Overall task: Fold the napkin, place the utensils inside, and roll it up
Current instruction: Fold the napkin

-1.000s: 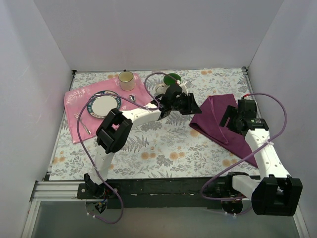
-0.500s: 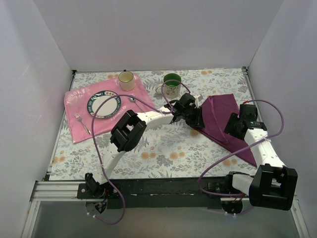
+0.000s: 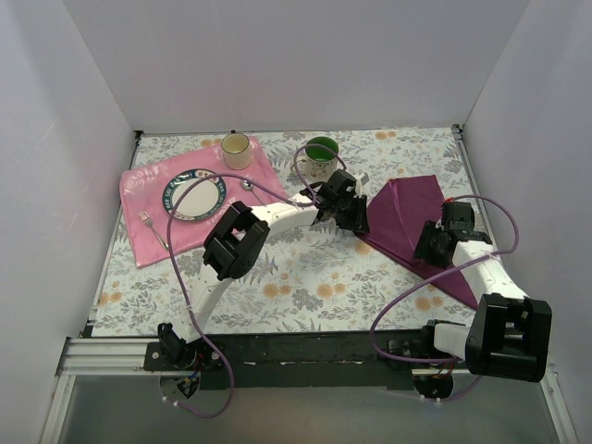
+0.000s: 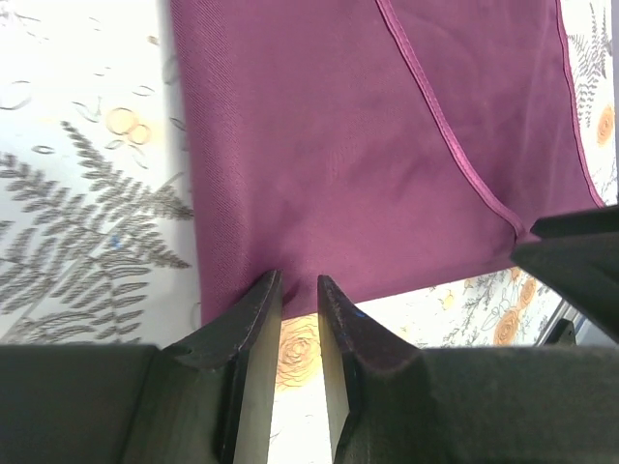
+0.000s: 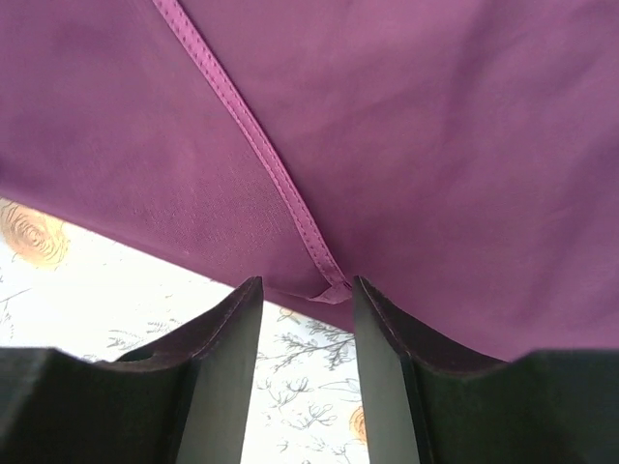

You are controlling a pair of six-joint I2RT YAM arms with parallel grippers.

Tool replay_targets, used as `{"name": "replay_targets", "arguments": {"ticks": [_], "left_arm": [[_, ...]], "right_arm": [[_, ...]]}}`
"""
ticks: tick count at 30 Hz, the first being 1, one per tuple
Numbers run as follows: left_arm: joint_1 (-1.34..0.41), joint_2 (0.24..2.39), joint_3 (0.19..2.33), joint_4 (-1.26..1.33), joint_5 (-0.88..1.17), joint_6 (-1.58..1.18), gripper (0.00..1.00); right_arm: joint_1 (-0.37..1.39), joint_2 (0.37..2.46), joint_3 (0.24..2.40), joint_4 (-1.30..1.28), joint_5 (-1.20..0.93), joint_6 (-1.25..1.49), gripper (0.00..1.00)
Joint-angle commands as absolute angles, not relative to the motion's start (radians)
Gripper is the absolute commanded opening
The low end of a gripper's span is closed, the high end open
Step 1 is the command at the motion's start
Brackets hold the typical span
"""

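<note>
**Supervisor:** Report the position of the napkin.

**Operator:** The napkin [image 3: 407, 208] lies on the right side of the table [image 3: 305, 277], well apart from the pink mat [image 3: 148, 185]. A hem runs diagonally across its upper surface in both wrist views. I judge that one layer is already doubled over.

**Supervisor:** State of each gripper.

**Operator:** The left gripper [image 4: 298, 290] is at the napkin's left edge. Its jaws are drawn to a narrow slit, with the cloth edge at the tips. I cannot tell whether cloth is pinched. The right gripper [image 5: 305, 290] is at the near edge. Its jaws stand apart, with a hemmed corner between the tips. I read it as not yet clamped.

**Supervisor:** Location of the utensils.

**Operator:** The fork [image 3: 151, 228] rests on the mat, left of the plate [image 3: 173, 205]. The spoon [image 3: 247, 185] rests on the mat, right of the plate. Neither is near the napkin.

**Supervisor:** Progress assessment.

**Operator:** Early stage. Folding is in hand and probably incomplete. Remaining steps:
1. Finish the fold.
2. Transfer both utensils onto the cloth.
3. Roll it up.
</note>
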State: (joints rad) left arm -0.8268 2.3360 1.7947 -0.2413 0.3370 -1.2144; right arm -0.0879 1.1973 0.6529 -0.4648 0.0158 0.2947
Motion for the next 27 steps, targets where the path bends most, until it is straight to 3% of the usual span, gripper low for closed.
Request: {"name": "replay_targets", "arguments": {"ticks": [1,14,27], "left_arm": [[-0.816,2.283,1.809,-0.256,0.334,-1.195,0.21],[-0.816,2.226,1.876,-0.213,0.459,-1.298,0.24],[-0.816,2.229,1.842,-0.248,0.393,-1.241,0.23]], "right_arm": [[-0.086,1.166,0.646,-0.434,-0.054,0.308,0.49],[-0.083,1.207,0.693,-0.414,-0.077,0.304,0.44],[-0.083,1.218,0.575,-0.373,-0.023,0.364,0.41]]}}
